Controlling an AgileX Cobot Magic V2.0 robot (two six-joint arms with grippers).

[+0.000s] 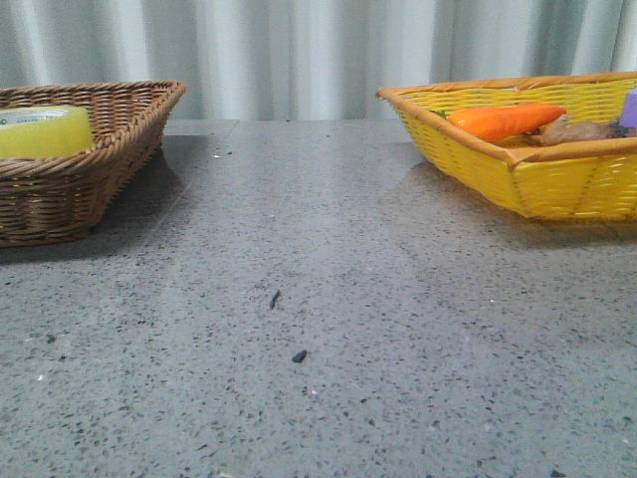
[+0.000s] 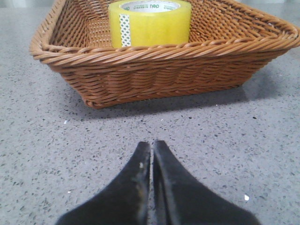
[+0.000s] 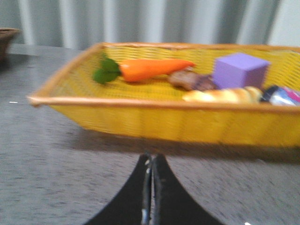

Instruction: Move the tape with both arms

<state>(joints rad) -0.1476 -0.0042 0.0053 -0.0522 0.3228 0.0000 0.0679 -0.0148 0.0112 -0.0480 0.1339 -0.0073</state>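
Pressed together on nothing, my left gripper (image 2: 151, 152) and right gripper (image 3: 151, 161) hang low over the table, while the yellow tape roll (image 2: 150, 22) sits inside the brown wicker basket (image 2: 154, 65), which I judge fits delivery or awaiting pickup.

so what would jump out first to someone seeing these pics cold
Probably the yellow tape roll, standing in the brown wicker basket on the table's left. Next, the bright yellow basket on the right, holding an orange carrot and a purple block among other items. Both the left tool and the right tool sit shut above the grey table, each short of its basket.
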